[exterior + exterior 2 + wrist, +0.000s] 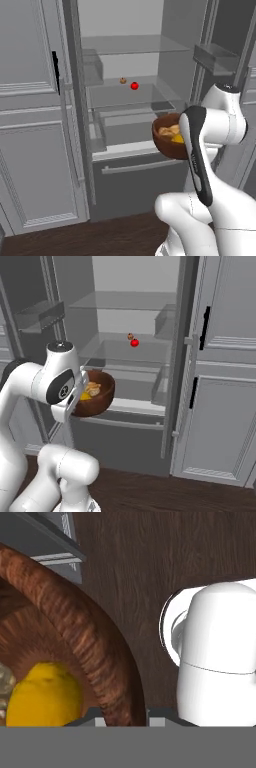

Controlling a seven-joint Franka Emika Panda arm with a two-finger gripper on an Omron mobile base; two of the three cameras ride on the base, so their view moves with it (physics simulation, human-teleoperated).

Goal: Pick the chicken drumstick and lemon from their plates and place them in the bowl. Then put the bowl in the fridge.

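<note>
A round, deep wooden bowl (pixel 165 137) with reddish-brown grained walls and a paler inside is held in the air in front of the open fridge (pixel 130 65). The pincer (pixel 122 718) is closed on the bowl's rim, one fingertip on each side of the wall. Inside lie a smooth yellow lemon (pixel 42 694) and a knobbly golden-brown chicken drumstick (pixel 93 388), touching. The fridge interior is matte grey with clear glass shelves and drawers; a small red ball (pixel 134 86) and a small brown item (pixel 122 80) sit on one shelf. Pale grey panelled cabinets (pixel 30 125) flank it above a dark wood-plank floor (pixel 200 496).
</note>
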